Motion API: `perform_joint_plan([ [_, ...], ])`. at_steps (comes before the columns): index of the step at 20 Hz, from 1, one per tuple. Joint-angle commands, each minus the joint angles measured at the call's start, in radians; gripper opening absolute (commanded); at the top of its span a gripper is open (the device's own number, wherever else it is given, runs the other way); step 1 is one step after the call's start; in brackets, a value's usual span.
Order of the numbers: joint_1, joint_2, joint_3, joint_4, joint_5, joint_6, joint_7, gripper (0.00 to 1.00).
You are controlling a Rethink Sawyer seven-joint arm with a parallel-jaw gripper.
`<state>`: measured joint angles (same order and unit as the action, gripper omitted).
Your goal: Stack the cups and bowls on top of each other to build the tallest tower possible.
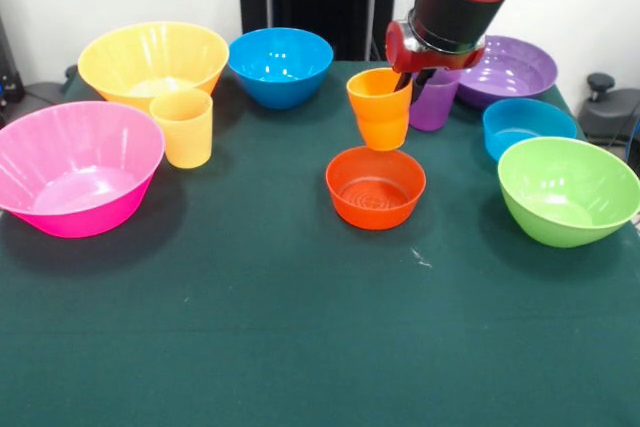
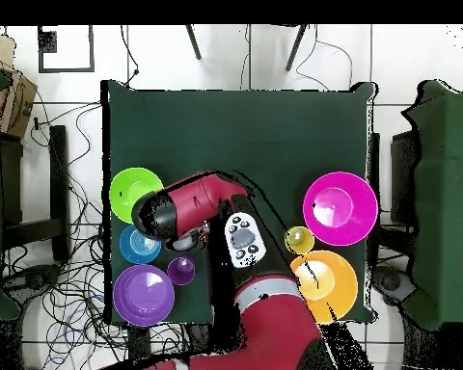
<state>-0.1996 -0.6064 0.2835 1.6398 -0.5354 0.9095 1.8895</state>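
My gripper [image 1: 404, 78] is shut on the rim of the orange cup [image 1: 380, 109]. It holds the cup upright, slightly tilted, just above the far edge of the small red-orange bowl [image 1: 375, 187], which sits open side up at the table's middle. The purple cup [image 1: 433, 103] stands right behind the gripper. The yellow-orange cup [image 1: 183, 127] stands at the left, in front of the big yellow bowl [image 1: 153, 60]. In the overhead view my arm [image 2: 192, 207] hides the orange cup and the red-orange bowl.
The big pink bowl [image 1: 75, 169] sits at the front left and the medium blue bowl [image 1: 280, 65] at the back. On the right are the wide purple bowl [image 1: 510, 69], the small blue bowl [image 1: 528, 126] and the lime green bowl [image 1: 568, 190].
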Motion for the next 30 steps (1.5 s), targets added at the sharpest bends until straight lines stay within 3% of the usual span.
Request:
perform_joint_plan([
  [1, -0.016, 0.06, 0.087, -0.087, 0.008, 0.022, -0.114, 0.0],
  [16, -0.02, 0.108, 0.113, -0.18, 0.021, 0.081, -0.136, 0.0],
  [30, -0.037, 0.099, 0.09, -0.201, -0.058, 0.082, -0.212, 0.0],
])
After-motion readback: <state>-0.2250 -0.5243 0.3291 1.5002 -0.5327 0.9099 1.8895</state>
